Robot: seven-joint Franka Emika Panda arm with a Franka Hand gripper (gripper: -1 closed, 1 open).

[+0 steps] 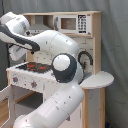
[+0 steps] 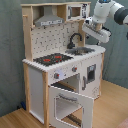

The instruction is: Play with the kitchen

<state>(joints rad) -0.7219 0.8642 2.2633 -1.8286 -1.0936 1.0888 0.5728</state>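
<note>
The kitchen [image 2: 62, 70] stands on a wooden floor [image 2: 112, 107] in front of a grey curtain [image 2: 10, 50]. In the second exterior view, from left to right:

- The grey hood [image 2: 48, 20] sits under the top shelf, above a pegboard back wall.
- The stovetop [image 2: 50, 59], black with red rings, occupies the left part of the counter. Knobs [image 2: 64, 74] are set in the panel below it.
- The oven door [image 2: 72, 104], white-framed with a window, hangs open, swung sideways and outward.
- The black faucet [image 2: 75, 38] curves over the sink [image 2: 82, 50] on the right part of the counter.
- The microwave [image 2: 76, 10] occupies the upper right compartment.
- The end effector [image 2: 95, 29] hangs in front of the kitchen, just to the right of the faucet, clear of the counter. Its fingers are spread, and nothing is visibly held.

In the first exterior view, the white arm [image 1: 60, 75] fills the foreground and covers much of the kitchen. The stovetop [image 1: 31, 66] shows at the first exterior view's left and the microwave [image 1: 74, 23] at upper centre.
</note>
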